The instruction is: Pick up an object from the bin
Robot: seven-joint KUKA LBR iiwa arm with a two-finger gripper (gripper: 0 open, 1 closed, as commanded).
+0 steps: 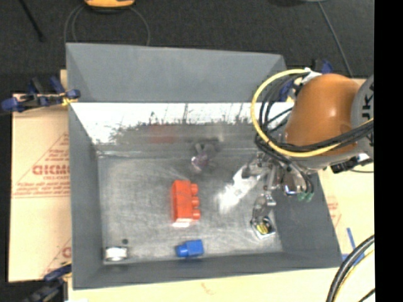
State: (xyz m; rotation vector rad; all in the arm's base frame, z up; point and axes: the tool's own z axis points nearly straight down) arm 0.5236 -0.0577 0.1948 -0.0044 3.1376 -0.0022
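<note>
1. We see the gripper low in the bin, over the front right corner of its floor. It hangs from the orange-covered wrist that reaches in from the right.
2. We cannot tell how far open it is, because its tip reads as a dark tangle against the grey floor.
3. Right at that tip sits a small yellowish bit. It may be a thing of the bin or part of the tool, and we cannot say it is held.
4. The clear candidates lie to the view's left of the gripper. A blue piece is near the front wall. A red block is mid-floor, its long axis running front to back.
5. A small grey thing by the back wall and a small silvery thing in the front left corner are well apart from it.
6. We judge that the next move turns on that leftward offset, unless the yellowish bit is the target.
</note>
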